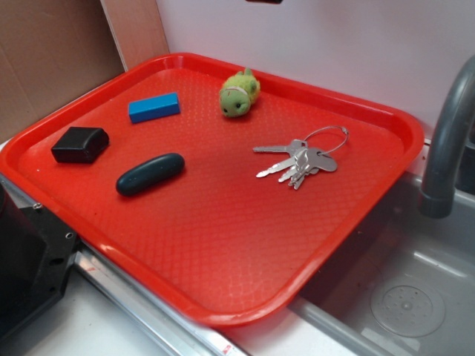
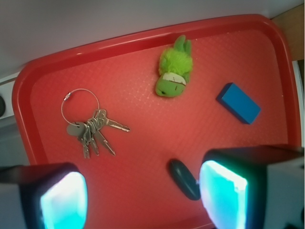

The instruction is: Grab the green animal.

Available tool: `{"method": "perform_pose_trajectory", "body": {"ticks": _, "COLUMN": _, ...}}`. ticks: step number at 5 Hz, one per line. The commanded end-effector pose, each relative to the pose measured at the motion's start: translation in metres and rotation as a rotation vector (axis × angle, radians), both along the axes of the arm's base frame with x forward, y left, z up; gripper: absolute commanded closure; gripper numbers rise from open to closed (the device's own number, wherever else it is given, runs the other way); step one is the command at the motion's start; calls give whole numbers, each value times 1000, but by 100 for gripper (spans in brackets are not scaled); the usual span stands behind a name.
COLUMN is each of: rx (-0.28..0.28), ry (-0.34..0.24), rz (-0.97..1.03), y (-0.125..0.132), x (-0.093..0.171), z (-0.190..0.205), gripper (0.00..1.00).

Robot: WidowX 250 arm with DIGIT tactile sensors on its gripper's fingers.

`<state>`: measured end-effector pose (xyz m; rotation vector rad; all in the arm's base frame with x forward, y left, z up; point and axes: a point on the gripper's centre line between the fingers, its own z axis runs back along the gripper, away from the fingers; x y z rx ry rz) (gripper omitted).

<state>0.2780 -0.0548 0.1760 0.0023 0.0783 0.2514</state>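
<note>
We look down at a red tray [image 1: 356, 222] sitting on a counter beside a grey sink [image 1: 415, 297]. Reading the exterior view from left to right: a small black box [image 1: 80, 144] lies near the tray's left edge, then a dark green smooth oval object [image 1: 149, 173] a little nearer the camera, then a blue block [image 1: 154, 107] toward the back. Next comes the green animal [image 1: 239, 93], a small fuzzy yellow-green plush with a pale face, resting near the tray's far rim. Right of it, well apart, lies a bunch of keys [image 1: 300, 159] on a wire ring. A grey faucet [image 1: 445, 141] rises at the far right.

The robot's gripper [image 2: 143, 200] shows only in the wrist view, where two glowing pads [image 2: 64, 200] frame the bottom of the picture. The jaws stand spread wide with nothing between them, hovering high above the tray (the oval sits almost under the right pad).

We judge the grab has not begun. The main risk is mistaking the dark oval for the target, since it is also green and lies closer to the jaws. The plush also sits close to the raised rim, so a descent slightly too far back could strike the rim. Its soft fur may compress and slip if pinched off centre.
</note>
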Motion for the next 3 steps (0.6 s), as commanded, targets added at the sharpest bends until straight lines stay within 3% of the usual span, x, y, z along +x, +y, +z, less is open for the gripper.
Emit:
{"method": "perform_pose_trajectory", "body": {"ticks": 1, "rx": -12, "ry": -300, "rz": 157, "y": 6, "x": 43, "z": -7, "gripper": 0}}
{"method": "perform_pose_trajectory", "body": {"ticks": 2, "rx": -74, "ry": -366, "rz": 176, "y": 14, "x": 70, "z": -21, "gripper": 0}}
{"method": "perform_pose_trajectory", "body": {"ticks": 3, "rx": -56, "ry": -306, "rz": 185, "y": 19, "x": 72, "z": -46, "gripper": 0}}
